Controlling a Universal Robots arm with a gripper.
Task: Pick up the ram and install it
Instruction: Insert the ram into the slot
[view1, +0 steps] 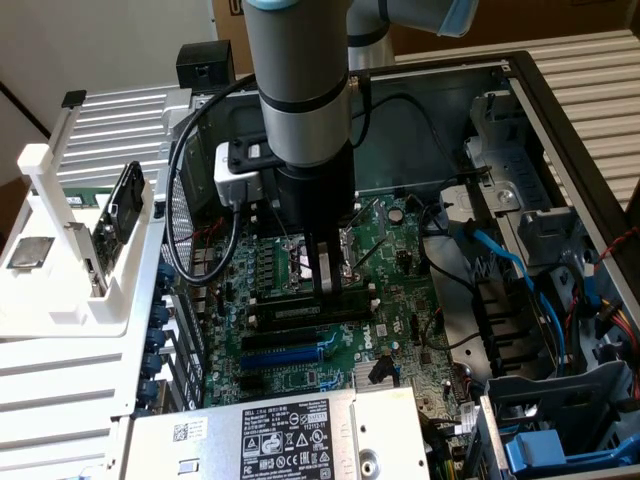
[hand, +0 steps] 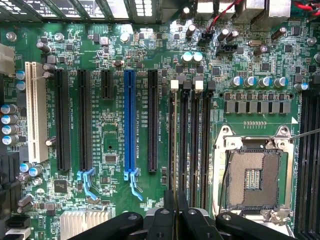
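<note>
Fingers are pinched down narrow, and as far as I can tell they're clamped on the top edge of the long, thin dark-green circuit-board ram stick. From the wrist view you see it edge-on, as a skinny line running out from between them. It sits right along the outermost of the black plastic memory slots, the one farthest from the square metal CPU socket. Holding it by the top edge makes sense to me: it keeps the stick upright and parallel to the slot so the contact edge faces straight down. Can't tell if it's fully seated or just resting in there. I count four memory slots in that bank, two with white end clips and two with black. Further out on the green motherboard there's one blue expansion slot, four black ones (one short) and one white one.
</note>
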